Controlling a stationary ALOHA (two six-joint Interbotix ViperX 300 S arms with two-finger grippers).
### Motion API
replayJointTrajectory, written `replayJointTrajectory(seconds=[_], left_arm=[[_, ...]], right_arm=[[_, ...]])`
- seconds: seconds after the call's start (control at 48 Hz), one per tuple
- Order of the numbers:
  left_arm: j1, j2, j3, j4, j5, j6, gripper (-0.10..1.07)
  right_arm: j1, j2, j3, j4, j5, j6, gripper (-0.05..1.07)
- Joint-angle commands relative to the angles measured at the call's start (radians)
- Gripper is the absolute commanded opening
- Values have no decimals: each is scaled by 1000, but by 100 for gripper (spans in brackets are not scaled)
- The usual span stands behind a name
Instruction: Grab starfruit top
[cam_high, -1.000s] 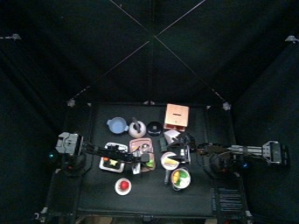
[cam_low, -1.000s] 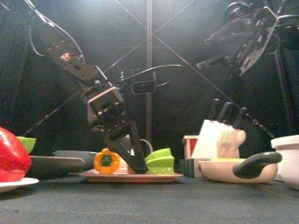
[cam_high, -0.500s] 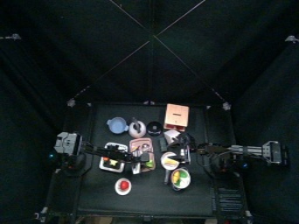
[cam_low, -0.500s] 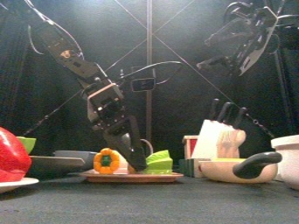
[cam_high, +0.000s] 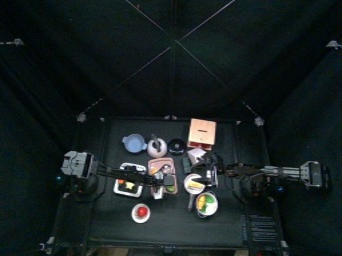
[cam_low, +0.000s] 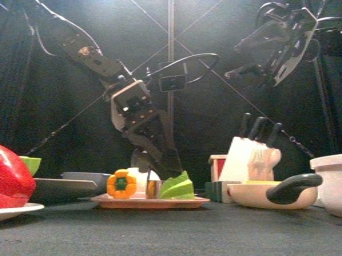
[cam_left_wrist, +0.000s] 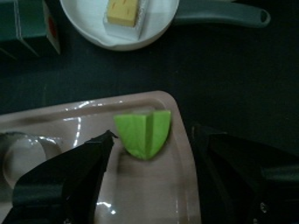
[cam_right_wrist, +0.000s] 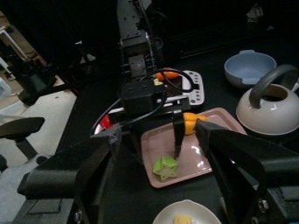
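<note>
The starfruit (cam_left_wrist: 145, 134) is a small yellow-green wedge lying on the pink tray (cam_left_wrist: 70, 122). In the left wrist view it sits between the spread jaws of my left gripper (cam_left_wrist: 151, 138), which is open and not touching it. From the front, the left gripper (cam_low: 162, 176) hangs just above the starfruit (cam_low: 178, 186), beside an orange pepper piece (cam_low: 123, 184). In the top view the left gripper (cam_high: 159, 178) is over the tray (cam_high: 135, 168). My right gripper (cam_right_wrist: 158, 136) is open and empty, held high at the right (cam_low: 281, 45).
A white pan (cam_left_wrist: 82, 17) with a yellow piece and a dark handle stands close beside the tray. A knife block (cam_low: 251, 156), a white kettle (cam_right_wrist: 274, 105), a blue bowl (cam_right_wrist: 254, 66) and a red fruit (cam_low: 11, 180) crowd the table.
The left gripper's jaws have spread wide, and the arm has risen a little, with only a slight sideways shift. The right arm has not moved.
</note>
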Motion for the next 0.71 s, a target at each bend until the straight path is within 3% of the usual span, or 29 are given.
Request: replayJointTrajectory(seconds=[0.0, 0.438, 0.688], left_arm=[[8, 2, -44, 31, 12, 0, 104], [11, 54, -72, 51, 26, 2, 101], [11, 55, -72, 61, 20, -2, 81]], right_arm=[[-2, -3, -26, 3, -8, 0, 98], [-2, -3, -26, 3, -8, 0, 98], [-2, -3, -26, 3, -8, 0, 98]])
